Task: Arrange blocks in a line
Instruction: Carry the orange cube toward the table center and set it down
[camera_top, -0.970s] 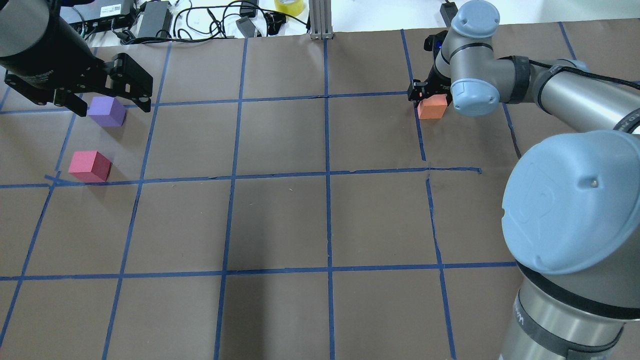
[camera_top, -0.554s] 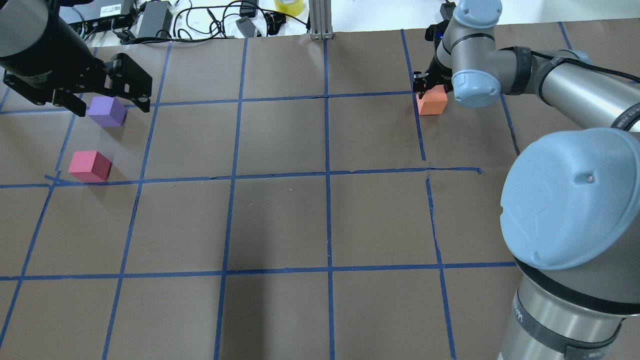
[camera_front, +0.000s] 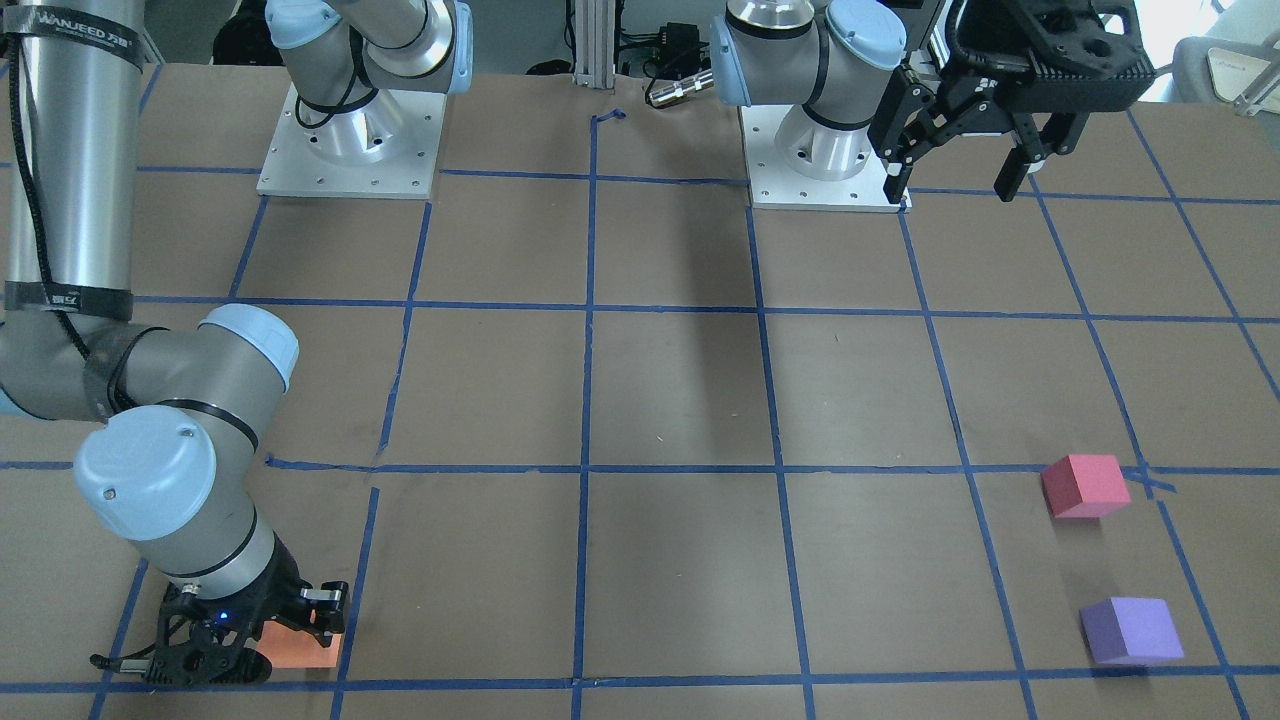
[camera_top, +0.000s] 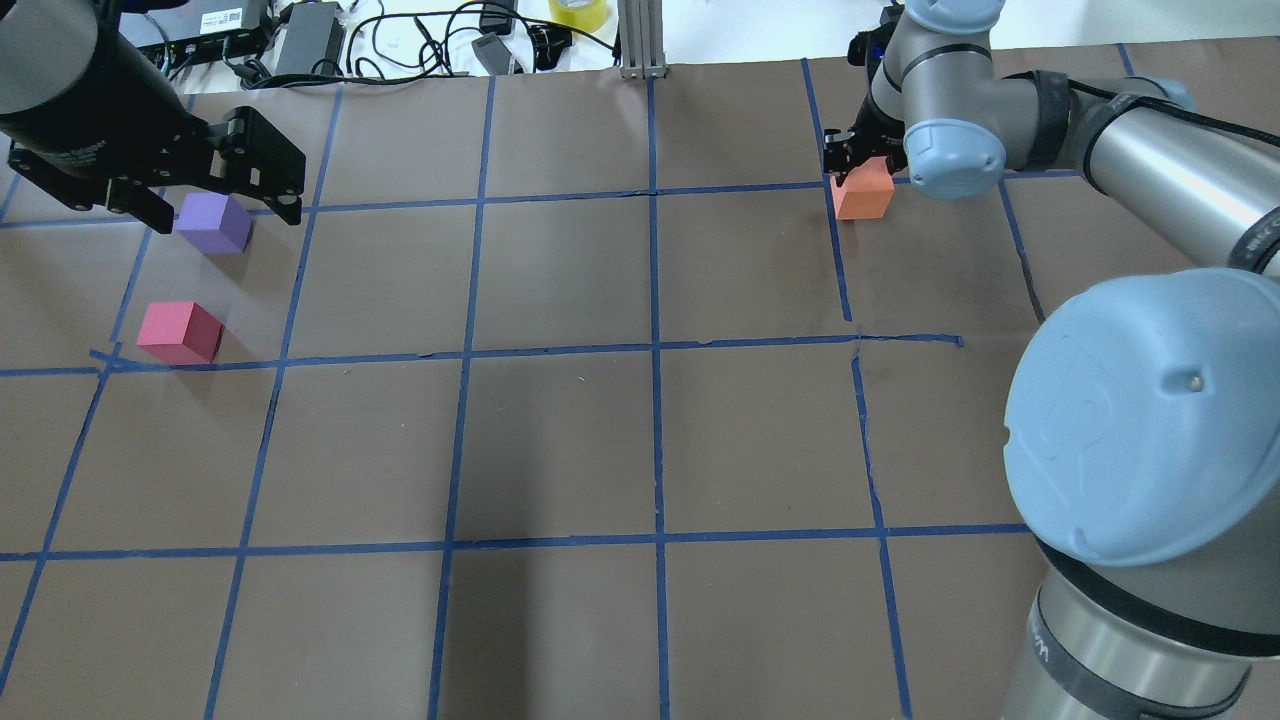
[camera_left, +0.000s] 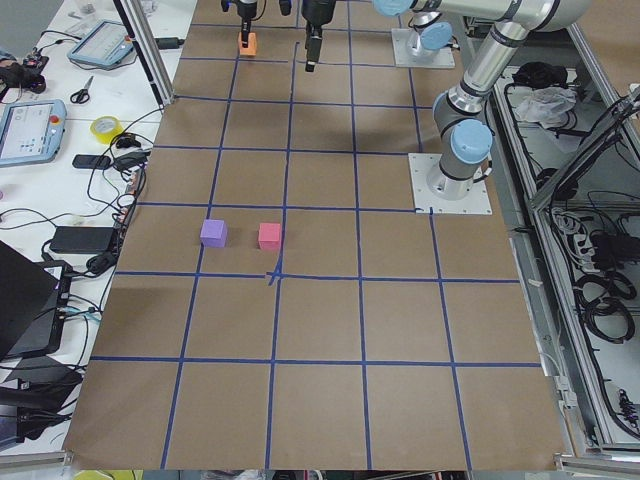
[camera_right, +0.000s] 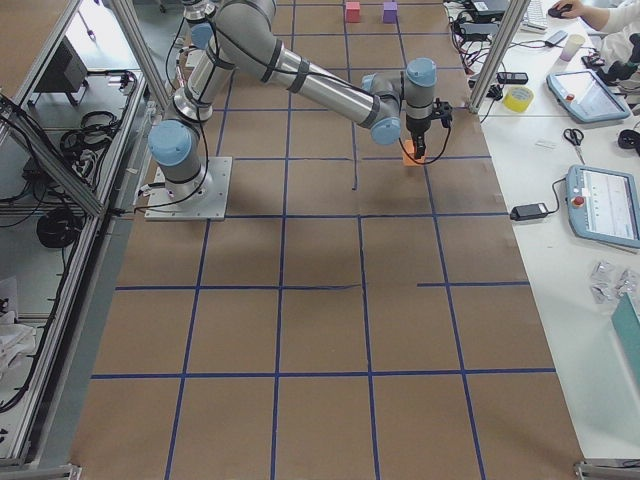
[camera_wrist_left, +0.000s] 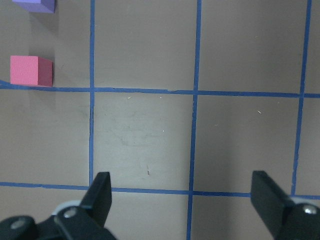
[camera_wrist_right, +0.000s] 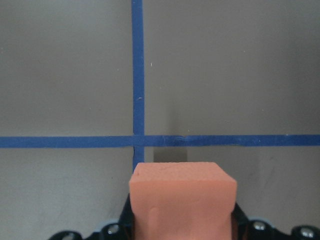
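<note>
Three small matte foam cubes on brown paper-covered desk (camera_top: 560, 450) with blue tape grid. Orange cube (camera_top: 864, 193) far right, clamped in right gripper (camera_top: 850, 168), next to a tape crossing. Pinkish-red cube (camera_top: 180, 332) and purple cube (camera_top: 213, 222) far left, near each other, not touching, purple farther from the robot.

Right wrist view shows the orange cube (camera_wrist_right: 182, 195) close up and a shadow on the tape ahead of it; the overhead hides only the cube's top edge under the fingers. In the overhead view the left gripper (camera_wrist_left: 183, 197) looks to straddle the purple cube, but the front view puts it high up near the robot's base, well apart. Left wrist view: fingers (camera_wrist_left: 100, 192) spread wide, nothing between.

Versus a second ago: orange cube and right wrist sit higher in the overhead view; left arm, pink and purple cubes unchanged.

Band on right arm reads "WANJEED".
</note>
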